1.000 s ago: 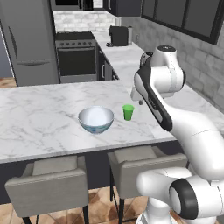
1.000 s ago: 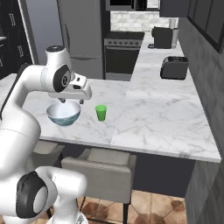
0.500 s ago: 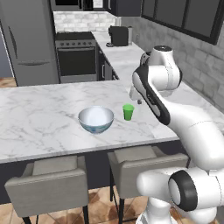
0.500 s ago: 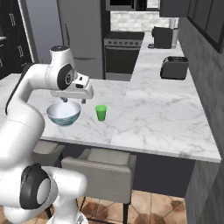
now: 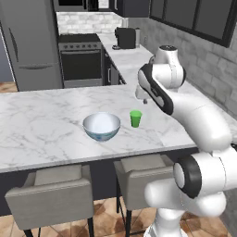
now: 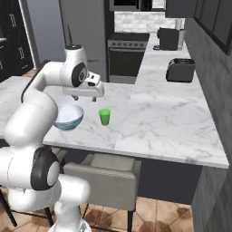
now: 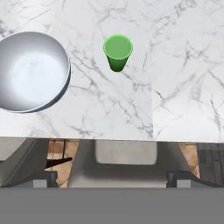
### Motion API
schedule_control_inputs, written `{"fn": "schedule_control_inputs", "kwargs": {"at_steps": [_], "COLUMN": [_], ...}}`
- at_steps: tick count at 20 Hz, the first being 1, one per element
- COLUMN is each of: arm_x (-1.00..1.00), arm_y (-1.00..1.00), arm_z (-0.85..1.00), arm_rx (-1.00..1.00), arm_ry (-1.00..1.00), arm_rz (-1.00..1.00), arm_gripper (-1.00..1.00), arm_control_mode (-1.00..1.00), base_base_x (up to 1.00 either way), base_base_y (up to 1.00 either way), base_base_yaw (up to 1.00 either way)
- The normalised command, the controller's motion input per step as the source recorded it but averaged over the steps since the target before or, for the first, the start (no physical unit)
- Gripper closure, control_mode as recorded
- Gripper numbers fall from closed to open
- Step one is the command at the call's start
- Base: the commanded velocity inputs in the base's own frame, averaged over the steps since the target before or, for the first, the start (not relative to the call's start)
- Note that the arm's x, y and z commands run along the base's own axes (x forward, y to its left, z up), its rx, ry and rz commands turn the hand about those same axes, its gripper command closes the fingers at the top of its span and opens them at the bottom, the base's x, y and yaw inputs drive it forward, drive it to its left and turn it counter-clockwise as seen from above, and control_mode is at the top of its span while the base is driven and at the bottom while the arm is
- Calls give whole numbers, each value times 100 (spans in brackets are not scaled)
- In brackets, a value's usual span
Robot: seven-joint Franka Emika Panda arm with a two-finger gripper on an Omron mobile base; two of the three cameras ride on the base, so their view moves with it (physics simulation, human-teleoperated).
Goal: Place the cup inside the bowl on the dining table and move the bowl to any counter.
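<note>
Going left to right along the dining table (image 5: 46, 129): the bowl (image 5: 101, 126) sits empty near the chair-side edge, white inside and pale blue outside, and just beside it to the right stands the cup (image 5: 135, 118), upright on its narrow base with its mouth open to the ceiling, apart from the bowl and a little farther from that edge. Right again and higher, the gripper (image 6: 86, 96) hangs over the marble on the chair side of the cup, well above it and touching nothing; its jaws stand wide and hold nothing. From the hand view the cup (image 7: 117, 52) lies ahead of the pincer, toward the top of the picture and close to its centre line, with the bowl (image 7: 30, 72) off to the left. The cup's long axis is vertical, so the coming move likely calls for lowering the pincer and bringing it away from the chair-side edge until the two jaws straddle the cup's tapered wall, keeping clear of the bowl's rim next to it.
</note>
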Motion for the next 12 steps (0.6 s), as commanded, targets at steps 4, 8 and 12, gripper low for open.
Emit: {"fn": "schedule_control_inputs", "kwargs": {"at_steps": [4,8,12], "arm_x": [41,45,45], "arm_y": [-6,-1,-1], "arm_z": [-1,-5,-2], "arm_rx": [5,5,0], "arm_ry": [0,0,0], "arm_rz": [0,0,0], "arm_gripper": [-100,-100,-100], "arm_control_mode": [-100,-100,-100], "base_base_x": [0,0,0], "base_base_y": [0,0,0], "base_base_yaw": [0,0,0]}}
